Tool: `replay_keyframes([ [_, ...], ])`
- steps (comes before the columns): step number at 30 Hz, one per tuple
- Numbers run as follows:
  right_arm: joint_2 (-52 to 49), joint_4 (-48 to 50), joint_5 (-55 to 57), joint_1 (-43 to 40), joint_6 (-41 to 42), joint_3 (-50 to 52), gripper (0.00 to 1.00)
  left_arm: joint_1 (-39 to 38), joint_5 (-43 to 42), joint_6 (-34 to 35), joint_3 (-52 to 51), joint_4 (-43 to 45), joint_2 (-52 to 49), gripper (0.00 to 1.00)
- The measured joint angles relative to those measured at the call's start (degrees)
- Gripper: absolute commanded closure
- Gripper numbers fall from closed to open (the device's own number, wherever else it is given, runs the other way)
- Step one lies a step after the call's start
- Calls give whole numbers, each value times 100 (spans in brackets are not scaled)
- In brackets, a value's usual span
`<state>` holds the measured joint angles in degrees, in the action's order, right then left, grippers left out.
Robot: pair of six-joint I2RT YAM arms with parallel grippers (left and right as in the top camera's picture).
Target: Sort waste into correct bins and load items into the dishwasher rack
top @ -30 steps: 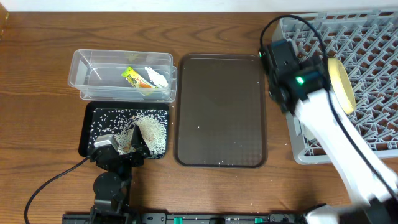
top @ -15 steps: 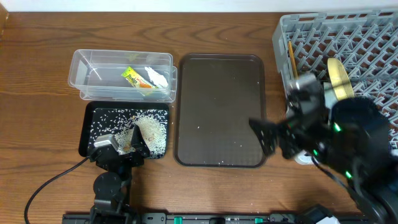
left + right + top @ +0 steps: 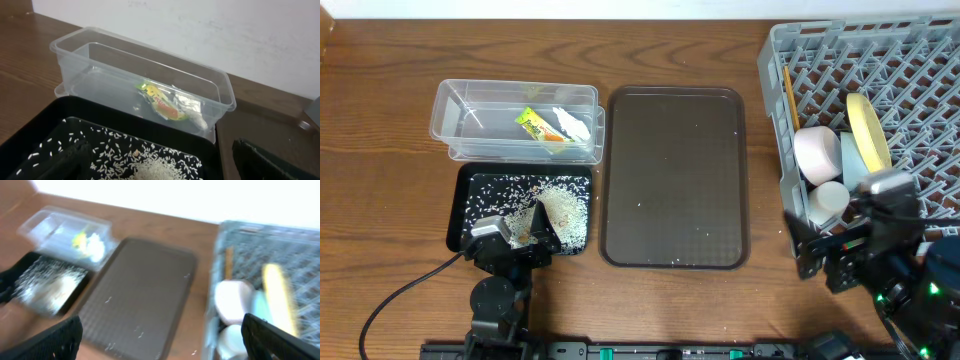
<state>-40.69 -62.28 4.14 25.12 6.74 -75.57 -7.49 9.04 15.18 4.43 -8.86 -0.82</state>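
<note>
Pulled back and up over the near part of the dishwasher rack (image 3: 920, 70), the right gripper (image 3: 802, 245) hangs jaws apart, the left gripper (image 3: 515, 235) likewise spread over the black tray (image 3: 458, 215), and farther off the chopsticks (image 3: 787, 95) lie inside the rack's left wall, pointing near-to-far.
</note>
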Motion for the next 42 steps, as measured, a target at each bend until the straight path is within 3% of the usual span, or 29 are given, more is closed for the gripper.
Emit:
replay_keyframes([
  [8,1425,1818,170,-732,-48,2376,1,0,-4,0,-2,2,0,8],
  [18,3268,2444,168,-732,-48,4651,1,0,-2,0,-2,2,0,8],
  [29,3978,4286,168,-732,-50,6854,1,0,-2,0,-2,0,0,8],
  [36,4000,5792,170,-732,-50,7346,1,0,-2,0,-2,2,-2,8],
  [42,4004,5869,168,-732,-50,7501,1,0,-2,0,-2,0,-4,8],
])
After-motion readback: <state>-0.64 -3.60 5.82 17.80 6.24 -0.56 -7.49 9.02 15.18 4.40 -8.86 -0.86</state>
